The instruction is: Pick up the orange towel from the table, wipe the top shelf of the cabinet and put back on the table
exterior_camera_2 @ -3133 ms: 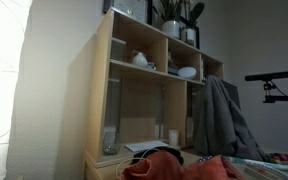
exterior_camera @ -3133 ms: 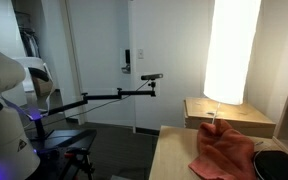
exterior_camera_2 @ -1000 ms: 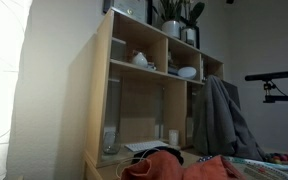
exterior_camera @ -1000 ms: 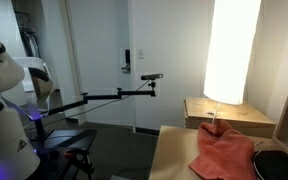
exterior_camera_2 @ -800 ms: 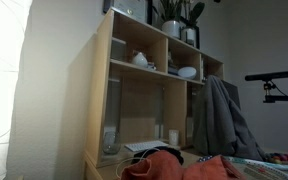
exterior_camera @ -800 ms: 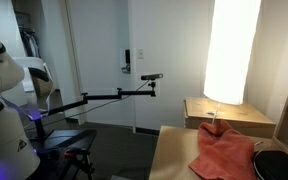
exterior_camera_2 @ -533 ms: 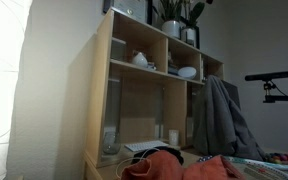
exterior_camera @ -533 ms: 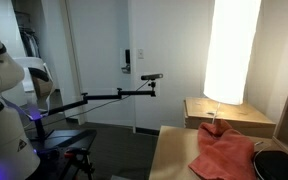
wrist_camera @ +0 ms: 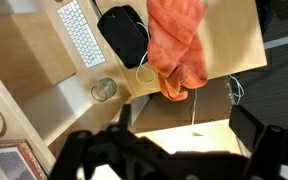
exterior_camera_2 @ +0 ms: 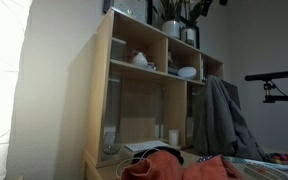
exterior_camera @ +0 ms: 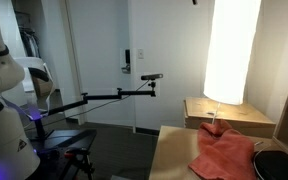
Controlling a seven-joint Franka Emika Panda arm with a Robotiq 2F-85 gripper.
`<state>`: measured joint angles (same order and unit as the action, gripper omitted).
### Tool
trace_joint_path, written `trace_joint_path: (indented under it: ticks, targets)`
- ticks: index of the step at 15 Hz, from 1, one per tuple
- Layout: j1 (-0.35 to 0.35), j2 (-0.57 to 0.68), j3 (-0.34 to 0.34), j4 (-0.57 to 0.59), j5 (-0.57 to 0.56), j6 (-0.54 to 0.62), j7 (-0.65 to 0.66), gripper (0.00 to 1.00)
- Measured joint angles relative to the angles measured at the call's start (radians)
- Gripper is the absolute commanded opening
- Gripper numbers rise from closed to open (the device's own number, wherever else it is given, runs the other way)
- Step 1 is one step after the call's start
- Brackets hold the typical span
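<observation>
The orange towel (exterior_camera: 227, 152) lies crumpled on the wooden table (exterior_camera: 174, 160); it also shows in the other exterior view (exterior_camera_2: 159, 166) and the wrist view (wrist_camera: 179, 40). The tall wooden cabinet (exterior_camera_2: 134, 100) has its top shelf (exterior_camera_2: 144, 22) near the upper edge of the frame. My gripper (wrist_camera: 184, 130) is high above the table and looks down on the towel from far off. Its fingers are spread wide with nothing between them. In both exterior views only a dark tip of it shows at the top edge (exterior_camera: 194, 2) (exterior_camera_2: 209, 5).
Potted plants (exterior_camera_2: 174, 14) stand on the cabinet top. A grey jacket (exterior_camera_2: 219, 115) hangs beside the cabinet. A keyboard (wrist_camera: 82, 32), a black case (wrist_camera: 124, 35) and a glass (wrist_camera: 104, 90) are next to the towel. A bright lamp (exterior_camera: 232, 50) stands over a low cabinet (exterior_camera: 229, 115).
A dark part of the gripper has come into view at the top edge of both exterior views. The towel has not moved.
</observation>
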<state>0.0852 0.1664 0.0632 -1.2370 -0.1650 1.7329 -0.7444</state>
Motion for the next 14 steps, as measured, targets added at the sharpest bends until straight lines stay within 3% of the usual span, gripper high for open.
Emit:
trace_joint_path:
  ticks: [4, 14]
  targets:
    - [-0.001, 0.041, -0.001, 0.059, -0.007, -0.084, 0.003, 1.0]
    - [-0.001, 0.043, -0.001, 0.068, -0.007, -0.091, 0.003, 1.0]
